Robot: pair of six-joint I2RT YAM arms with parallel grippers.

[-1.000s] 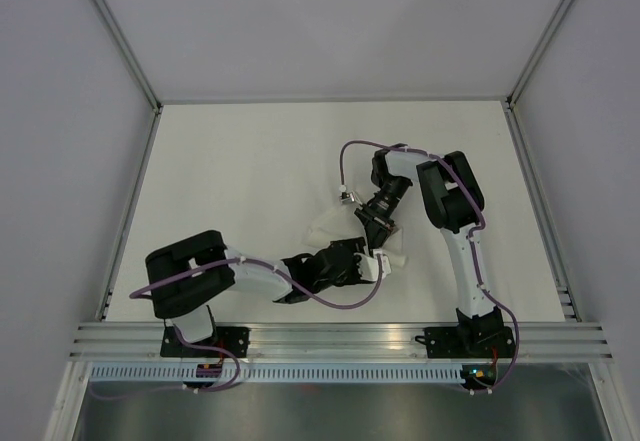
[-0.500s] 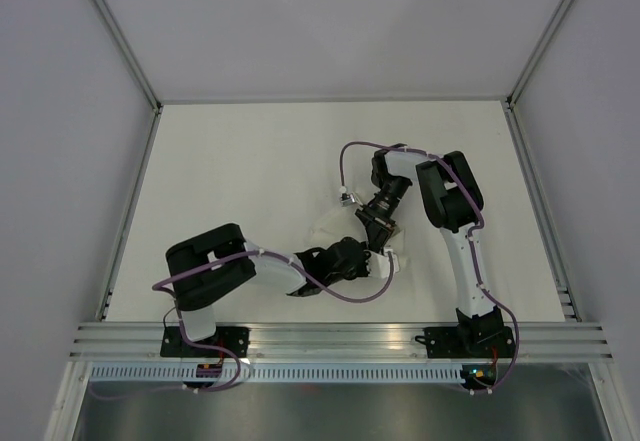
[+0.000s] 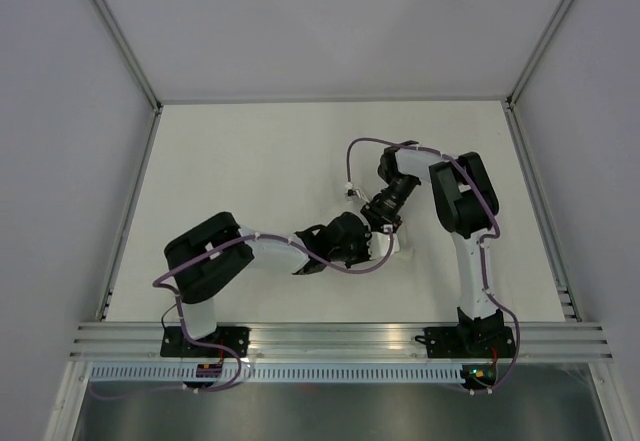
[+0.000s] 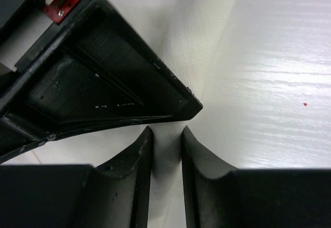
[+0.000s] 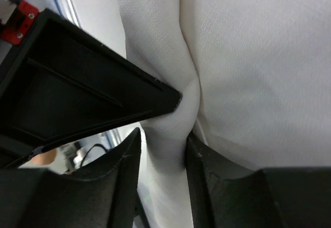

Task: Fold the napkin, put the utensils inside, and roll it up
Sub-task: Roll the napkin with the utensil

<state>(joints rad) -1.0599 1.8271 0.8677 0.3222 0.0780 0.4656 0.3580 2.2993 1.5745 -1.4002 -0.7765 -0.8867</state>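
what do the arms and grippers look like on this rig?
Left arm and right arm: white links, black joint housings, purple cable looped along each. Left gripper and right gripper: matte black, tapered, scuffed fingers.

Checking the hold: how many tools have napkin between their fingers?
2. The left tool pinches a napkin fold on the near side; the right tool pinches it just beyond. None hidden.

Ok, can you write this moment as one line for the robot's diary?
left claw: pinching a fold of the white soft cloth napkin | right claw: pinching a napkin fold too | silvery metal cutlery: not in view
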